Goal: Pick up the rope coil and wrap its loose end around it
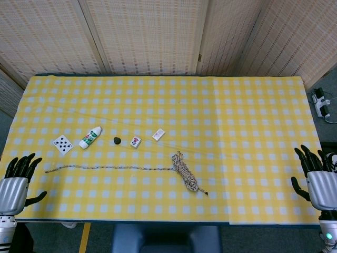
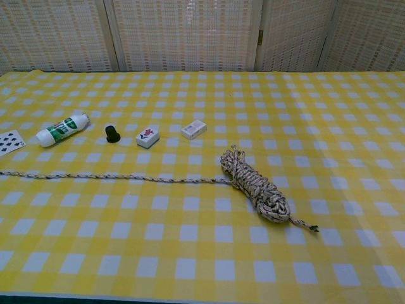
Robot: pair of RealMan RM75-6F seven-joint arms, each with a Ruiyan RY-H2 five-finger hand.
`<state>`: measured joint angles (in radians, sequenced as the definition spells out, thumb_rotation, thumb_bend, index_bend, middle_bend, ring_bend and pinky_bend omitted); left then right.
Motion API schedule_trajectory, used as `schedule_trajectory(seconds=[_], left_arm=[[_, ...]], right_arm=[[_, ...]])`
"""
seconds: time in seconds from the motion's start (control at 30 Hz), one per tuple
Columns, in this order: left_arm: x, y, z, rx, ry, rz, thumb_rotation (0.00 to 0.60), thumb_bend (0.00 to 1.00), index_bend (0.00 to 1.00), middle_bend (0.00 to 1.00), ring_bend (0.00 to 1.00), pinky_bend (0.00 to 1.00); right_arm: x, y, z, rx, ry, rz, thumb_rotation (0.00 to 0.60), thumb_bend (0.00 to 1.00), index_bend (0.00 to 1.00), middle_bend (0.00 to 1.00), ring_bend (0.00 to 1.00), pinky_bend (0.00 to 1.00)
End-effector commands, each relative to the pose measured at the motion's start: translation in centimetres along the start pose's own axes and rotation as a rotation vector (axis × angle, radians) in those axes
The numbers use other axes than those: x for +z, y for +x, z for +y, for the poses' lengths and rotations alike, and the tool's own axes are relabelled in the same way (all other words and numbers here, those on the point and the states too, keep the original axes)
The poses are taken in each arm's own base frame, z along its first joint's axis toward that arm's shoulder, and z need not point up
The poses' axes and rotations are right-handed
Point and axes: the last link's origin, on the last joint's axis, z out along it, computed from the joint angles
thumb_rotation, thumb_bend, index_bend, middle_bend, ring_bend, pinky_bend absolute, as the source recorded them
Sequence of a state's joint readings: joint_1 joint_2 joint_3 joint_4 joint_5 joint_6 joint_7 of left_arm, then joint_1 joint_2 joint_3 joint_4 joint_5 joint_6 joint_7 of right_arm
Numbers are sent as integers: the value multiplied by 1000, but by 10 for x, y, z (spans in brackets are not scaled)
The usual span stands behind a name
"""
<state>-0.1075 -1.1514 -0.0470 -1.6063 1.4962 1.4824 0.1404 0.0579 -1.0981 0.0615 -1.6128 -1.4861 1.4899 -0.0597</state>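
From the head view we see both hands, which the chest view leaves out entirely. Our left hand (image 1: 18, 182) sits at the near left corner of the table (image 1: 253, 105), fingers spread apart, gripping nothing; its fingertips lie over the cloth's edge without touching it. Our right hand (image 1: 316, 182) sits at the near right edge, fingers likewise fanned out and holding nothing, well apart from the rope.

The rope coil (image 1: 185, 172) lies on the yellow checked cloth a little right of centre, toward the near side, a long bundle angled away to the left. Its loose end (image 1: 105, 168) runs out straight to the left from the coil's left side, reaching nearly to our left hand. The chest view shows the coil (image 2: 256, 183) closer, with a short frayed tail at its near end.

Beyond the loose end stand a row of small things: a playing card (image 1: 62, 143), a white bottle (image 1: 90, 137) lying on its side, a small black object (image 1: 117, 140), a tile with a red and green mark (image 1: 136, 141), and a small white block (image 1: 158, 135). The head view alone shows a power strip (image 1: 322, 103) on the floor at the right.
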Motion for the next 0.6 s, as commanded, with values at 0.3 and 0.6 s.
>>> schedule_trajectory(seconds=[0.3, 0.6], left_arm=[[-1, -2, 0, -4, -6, 8, 600, 149, 174, 97, 102, 0], [-4, 0, -1, -12, -7, 17, 600, 149, 175, 97, 101, 0]], right_arm=[[3, -3, -6, 17, 31, -28, 600, 447, 0, 77, 154, 10], [6, -8, -18, 49, 87, -70, 600, 443, 0, 76, 154, 10]])
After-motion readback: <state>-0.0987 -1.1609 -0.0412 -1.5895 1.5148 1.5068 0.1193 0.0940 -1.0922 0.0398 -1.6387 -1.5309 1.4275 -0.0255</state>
